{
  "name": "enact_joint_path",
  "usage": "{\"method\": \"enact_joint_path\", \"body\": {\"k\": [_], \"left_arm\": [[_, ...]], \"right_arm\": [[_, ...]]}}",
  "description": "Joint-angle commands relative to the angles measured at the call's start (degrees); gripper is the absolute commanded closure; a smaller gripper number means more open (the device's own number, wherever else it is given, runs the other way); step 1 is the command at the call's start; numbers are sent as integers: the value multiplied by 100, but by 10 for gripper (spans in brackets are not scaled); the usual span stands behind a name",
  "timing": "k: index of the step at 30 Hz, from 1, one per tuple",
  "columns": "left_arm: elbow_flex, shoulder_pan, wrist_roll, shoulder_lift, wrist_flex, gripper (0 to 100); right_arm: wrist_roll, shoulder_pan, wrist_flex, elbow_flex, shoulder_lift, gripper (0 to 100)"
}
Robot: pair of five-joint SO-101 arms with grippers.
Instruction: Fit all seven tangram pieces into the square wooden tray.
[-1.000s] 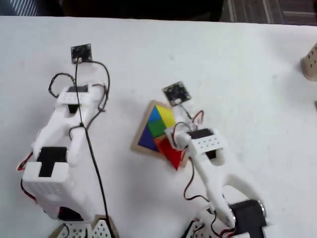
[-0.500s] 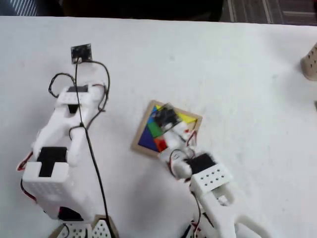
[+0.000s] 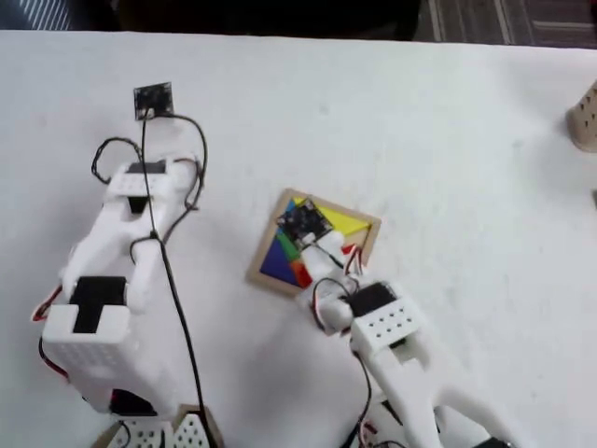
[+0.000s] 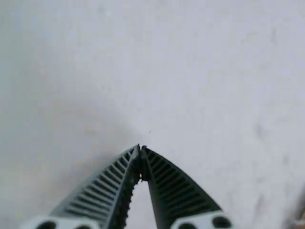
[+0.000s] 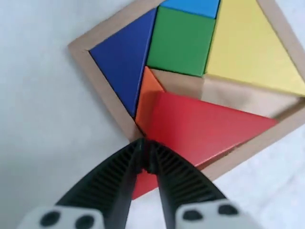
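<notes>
Sitting cornerwise near the middle of the white table (image 3: 448,121), square wooden tray (image 5: 103,86), partly filled: blue triangle (image 5: 126,57) against one rim, green square (image 5: 183,40) beside it, yellow triangle (image 5: 252,47) along the next side, light blue piece (image 5: 190,5) at the far corner, small orange parallelogram (image 5: 145,93) tucked next to the blue. Bare wood showing between yellow and red. Red triangle (image 5: 200,126) lying partly in the tray, one corner passing over the rim. Right gripper (image 5: 144,145) directly above that corner, fingers pressed together, nothing between them. Left gripper (image 4: 140,150) well apart from the tray, over bare table, fingers likewise pressed together.
</notes>
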Motion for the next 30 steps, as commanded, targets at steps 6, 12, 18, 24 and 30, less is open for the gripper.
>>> {"method": "enact_joint_path", "body": {"k": [6,12,18,24,30], "left_arm": [[-308,-31,26,-31,18,977],[-308,-31,26,-31,18,977],[-308,-31,26,-31,9,977],[-308,-31,26,-31,0,977],[-308,-31,26,-31,-9,977]], "right_arm": [[-44,664,-119,-879,1007,981],[0,778,-101,-1116,1095,981],[202,1147,295,-1116,593,981],[229,1842,365,-1090,374,981],[185,2035,338,-1108,541,981]]}}
